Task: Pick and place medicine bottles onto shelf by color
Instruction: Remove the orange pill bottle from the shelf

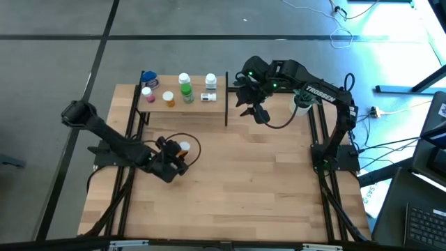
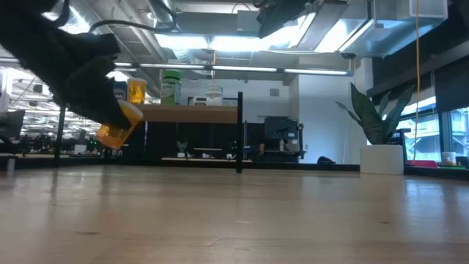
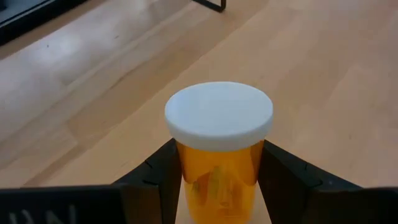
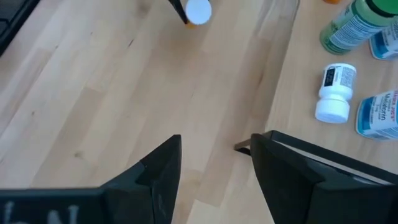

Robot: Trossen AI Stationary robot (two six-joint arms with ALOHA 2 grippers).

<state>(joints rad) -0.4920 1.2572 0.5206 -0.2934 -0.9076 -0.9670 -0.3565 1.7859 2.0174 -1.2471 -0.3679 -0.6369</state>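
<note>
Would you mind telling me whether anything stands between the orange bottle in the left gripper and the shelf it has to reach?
Nothing visible blocks the way. The left gripper holds the orange bottle above bare tabletop, and only open wood lies between it and the shelf. The right gripper, open, hovers off the shelf's right end, aside from that path.

"TROSSEN" is printed in white on the right arm (image 1: 317, 93) in the high view. "Melatonin" can be read on a blue-labelled bottle (image 4: 377, 113) in the right wrist view. Other bottle labels cannot be read.
</note>
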